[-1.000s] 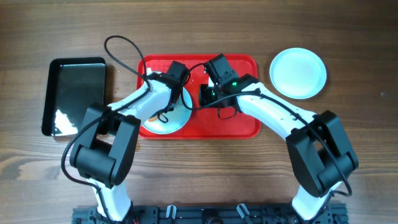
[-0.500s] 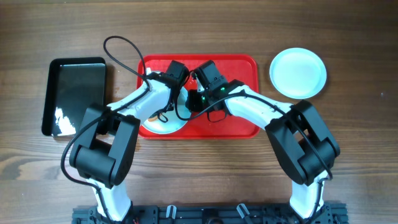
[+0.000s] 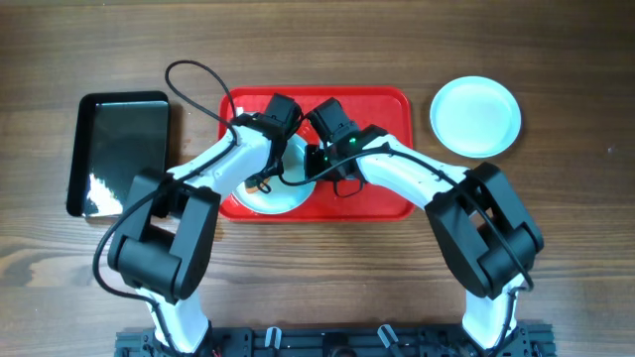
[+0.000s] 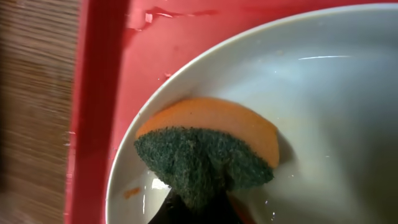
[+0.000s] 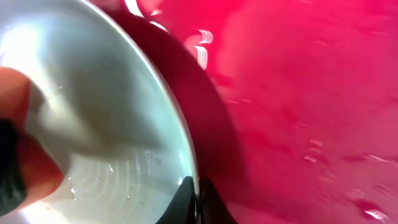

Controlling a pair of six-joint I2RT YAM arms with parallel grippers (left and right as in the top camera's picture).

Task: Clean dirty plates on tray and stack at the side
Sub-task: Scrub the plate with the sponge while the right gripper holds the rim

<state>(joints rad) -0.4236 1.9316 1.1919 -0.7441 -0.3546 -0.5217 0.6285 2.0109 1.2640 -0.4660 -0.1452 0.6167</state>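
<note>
The scrubbing step is in hand. The left end effector [image 4: 193,213] is closed on a sponge [image 4: 208,149], orange with a dark green scouring face, and presses it onto the plate [image 4: 323,99] directly beneath it, close to the rim. A small orange smear [image 4: 130,193] lies on the plate just beside the sponge, towards the raised edge of the red tray [image 4: 99,93]. The right end effector [image 5: 198,202] has its fingers almost together, one on each side of the plate's edge, so it appears to pinch the rim and steady the plate. The dark shadow under that edge suggests it is lifted a little off the tray. A second plate [image 3: 475,116], clean by the look of it, rests on the desk [image 3: 575,278] well apart from the right end effector, outside the tray. A black tray [image 3: 119,149] lies beyond the left arm. No third plate shows.

Next, I judge, the sponge should sweep over the smear beside it while the right grip holds firm; once the plate is clean, that same grip can carry it onto the second plate
</note>
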